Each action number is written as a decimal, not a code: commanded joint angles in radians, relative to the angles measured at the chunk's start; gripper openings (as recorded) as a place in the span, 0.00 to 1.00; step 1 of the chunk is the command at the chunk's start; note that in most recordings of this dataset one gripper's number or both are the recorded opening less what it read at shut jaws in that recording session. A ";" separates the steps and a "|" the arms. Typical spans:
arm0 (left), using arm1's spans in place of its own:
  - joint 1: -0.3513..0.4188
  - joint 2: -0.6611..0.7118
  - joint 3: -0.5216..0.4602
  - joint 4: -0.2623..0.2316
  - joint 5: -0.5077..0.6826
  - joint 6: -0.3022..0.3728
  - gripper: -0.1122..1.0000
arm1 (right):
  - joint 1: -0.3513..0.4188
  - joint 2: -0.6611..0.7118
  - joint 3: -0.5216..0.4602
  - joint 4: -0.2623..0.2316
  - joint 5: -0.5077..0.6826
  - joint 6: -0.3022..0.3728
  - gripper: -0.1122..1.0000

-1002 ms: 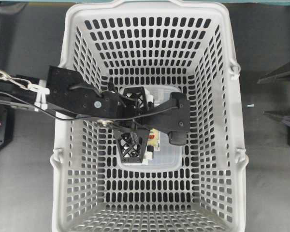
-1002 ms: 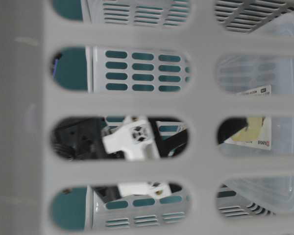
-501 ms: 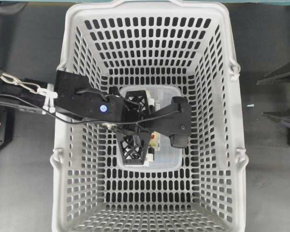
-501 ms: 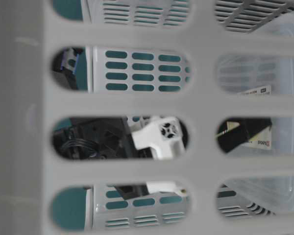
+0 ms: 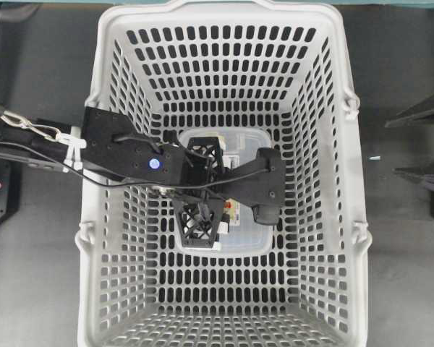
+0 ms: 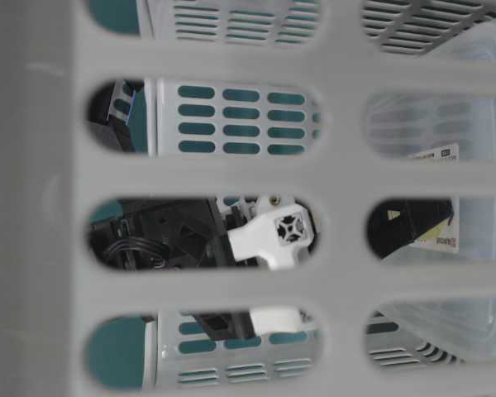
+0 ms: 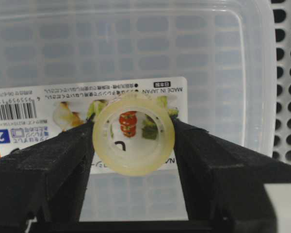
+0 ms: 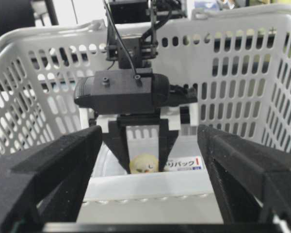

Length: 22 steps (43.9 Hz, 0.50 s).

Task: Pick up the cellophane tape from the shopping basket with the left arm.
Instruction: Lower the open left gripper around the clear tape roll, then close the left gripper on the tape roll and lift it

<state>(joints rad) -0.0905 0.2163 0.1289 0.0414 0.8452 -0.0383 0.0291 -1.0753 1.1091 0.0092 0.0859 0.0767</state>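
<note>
The cellophane tape [image 7: 133,134] is a small pale-yellow translucent roll. My left gripper [image 7: 133,141] is shut on it, one black finger pressed against each side, over the printed label of the clear box [image 7: 136,48]. In the overhead view the left gripper [image 5: 218,191] is low inside the light-grey shopping basket [image 5: 333,217], and the arm hides the tape. The right wrist view shows the tape [image 8: 145,164] between the left fingers. My right gripper [image 8: 149,141] is open and empty, outside the basket's near wall.
The large clear box [image 5: 242,141] lies on the basket floor under the left gripper. The basket's perforated walls [image 8: 233,73] rise around the arm. A white finger mount shows through a wall hole at table level. Parts of the right arm [image 5: 423,173] sit at the right edge.
My left arm has come down a little further into the basket. Its white finger mount has moved right in the table-level view. The right arm has not moved.
</note>
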 commanded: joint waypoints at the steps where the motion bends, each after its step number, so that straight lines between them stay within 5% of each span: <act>1: -0.008 -0.037 -0.035 0.003 0.011 0.008 0.57 | 0.002 -0.003 -0.008 0.003 -0.009 0.003 0.79; 22: 0.000 -0.097 -0.426 0.003 0.494 -0.009 0.56 | 0.002 -0.025 -0.008 0.003 -0.009 0.003 0.78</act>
<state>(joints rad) -0.0951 0.1488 -0.1917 0.0414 1.2563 -0.0445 0.0291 -1.1060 1.1106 0.0092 0.0859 0.0782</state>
